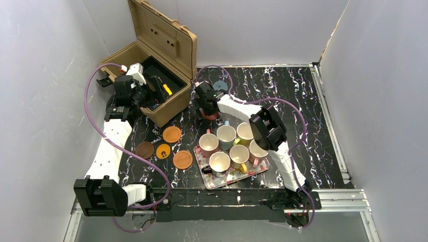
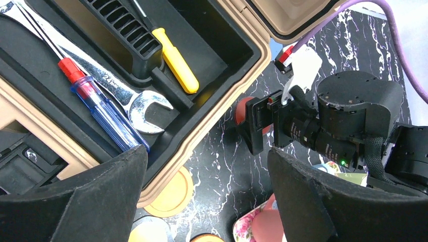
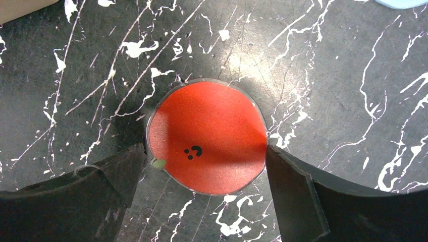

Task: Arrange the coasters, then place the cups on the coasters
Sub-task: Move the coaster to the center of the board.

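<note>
A: Which coaster is being targeted?
B: The red coaster. It is being straddled by the right gripper. It is lying flat directly under the gripper, between the two fingers. Its rim is just beside each tip; whether they are touching cannot be told.
A: Finger state?
B: The right fingers are being held wide, with nothing gripped. The left gripper is also being held wide and empty, over the rim of the open toolbox. The red coaster is lying ahead of its fingertips, well apart.
A: Long axis?
B: None, it's a round disc. Judged: no wrist turn is being called for, and the right arm is being favoured as the nearer one.
A: Cups?
B: The cups are being borne by the floral tray, behind the right fingers toward that arm's base. None is on a coaster.
</note>
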